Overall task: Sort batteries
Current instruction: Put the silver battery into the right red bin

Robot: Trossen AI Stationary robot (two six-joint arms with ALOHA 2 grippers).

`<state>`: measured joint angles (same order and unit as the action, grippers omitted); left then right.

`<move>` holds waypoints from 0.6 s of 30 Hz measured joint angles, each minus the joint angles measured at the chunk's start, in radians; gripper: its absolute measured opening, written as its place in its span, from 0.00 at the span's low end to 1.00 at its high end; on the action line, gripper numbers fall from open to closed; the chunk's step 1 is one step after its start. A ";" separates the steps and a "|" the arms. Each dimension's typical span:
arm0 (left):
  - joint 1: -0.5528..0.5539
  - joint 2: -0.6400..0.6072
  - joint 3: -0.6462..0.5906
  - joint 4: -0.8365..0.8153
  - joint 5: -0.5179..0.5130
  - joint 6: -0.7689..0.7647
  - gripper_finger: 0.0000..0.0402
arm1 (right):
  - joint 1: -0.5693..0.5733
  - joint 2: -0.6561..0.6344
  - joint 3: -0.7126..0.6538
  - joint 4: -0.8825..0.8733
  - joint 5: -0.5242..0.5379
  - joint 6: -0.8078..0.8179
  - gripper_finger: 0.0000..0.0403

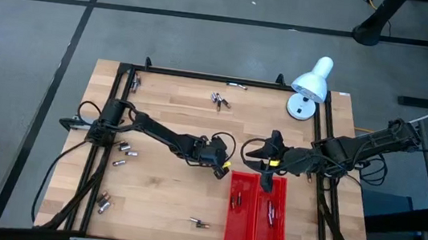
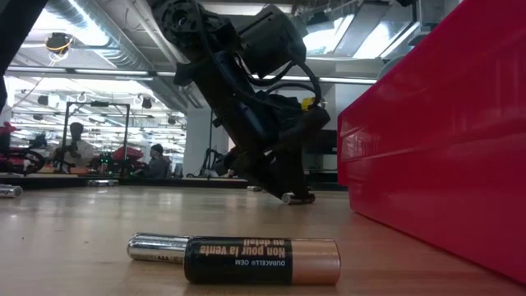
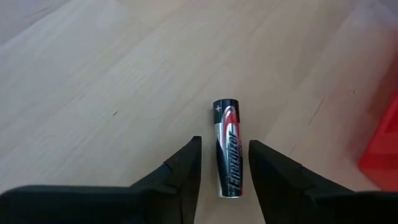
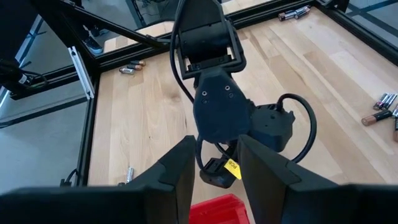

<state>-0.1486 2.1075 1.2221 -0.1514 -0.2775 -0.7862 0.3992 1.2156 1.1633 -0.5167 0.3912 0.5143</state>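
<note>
The left arm reaches from the table's left edge toward the middle, wrist bent down, its gripper low over the wood just left of the red tray. Its fingers are spread on either side of a battery lying flat, not yet pinching it. The right arm stretches in from the right, its gripper parted and empty over the tray's far end. Other batteries lie scattered near the left rail, the far edge and the near edge. Bare wood lies open between them.
</note>
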 joint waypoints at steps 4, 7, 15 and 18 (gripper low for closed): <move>-0.003 -0.001 0.000 -0.005 0.023 0.009 0.28 | 0.000 0.000 0.000 0.000 0.000 0.000 0.31; -0.014 -0.001 0.000 -0.015 0.026 0.008 0.23 | 0.000 0.000 0.000 0.000 0.000 0.000 0.31; -0.042 -0.002 0.002 -0.059 0.027 0.009 0.10 | 0.000 0.000 0.000 0.000 0.000 -0.003 0.31; -0.043 -0.002 0.002 -0.059 0.030 0.009 0.11 | 0.000 0.000 0.000 0.000 0.000 -0.003 0.31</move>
<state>-0.1913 2.1056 1.2243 -0.2104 -0.2475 -0.7776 0.3992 1.2156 1.1637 -0.5171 0.3912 0.5110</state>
